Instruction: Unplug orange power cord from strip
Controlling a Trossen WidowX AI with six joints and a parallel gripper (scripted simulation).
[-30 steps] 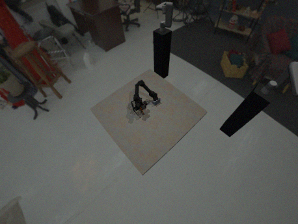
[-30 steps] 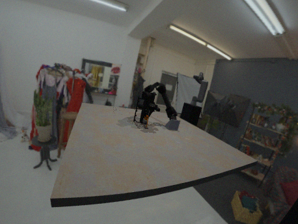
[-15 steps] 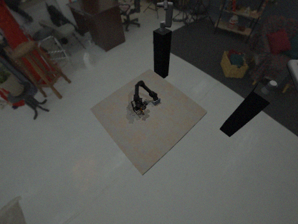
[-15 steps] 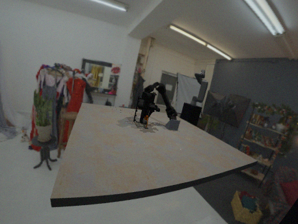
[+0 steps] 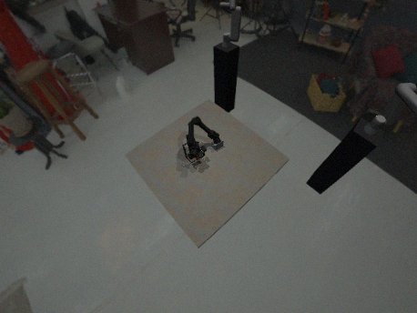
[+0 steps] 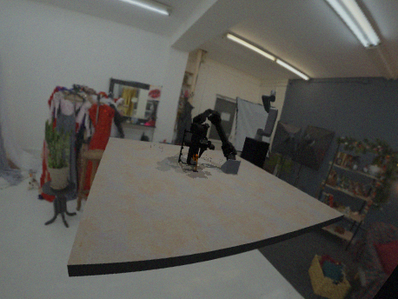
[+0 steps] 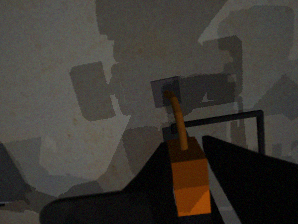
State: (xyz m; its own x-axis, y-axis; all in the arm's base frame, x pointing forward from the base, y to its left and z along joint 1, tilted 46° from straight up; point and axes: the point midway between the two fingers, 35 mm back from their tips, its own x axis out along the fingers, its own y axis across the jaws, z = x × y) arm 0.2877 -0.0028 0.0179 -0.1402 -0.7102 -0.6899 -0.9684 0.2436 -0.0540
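The end effector (image 7: 192,172) is clamped on the orange plug (image 7: 189,179) — lifted above the table (image 7: 50,125), its cord (image 7: 177,117) arching toward a small grey block — presumably so release comes next.

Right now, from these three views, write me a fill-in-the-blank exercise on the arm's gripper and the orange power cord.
1. The black parallel-jaw gripper is shut on the blocky ____ plug.
2. From the plug, the thin orange cord runs to a small dark ____ block.
3. In the exterior view, the black arm stands on a pale beige ____.

Missing words: orange; square; table top
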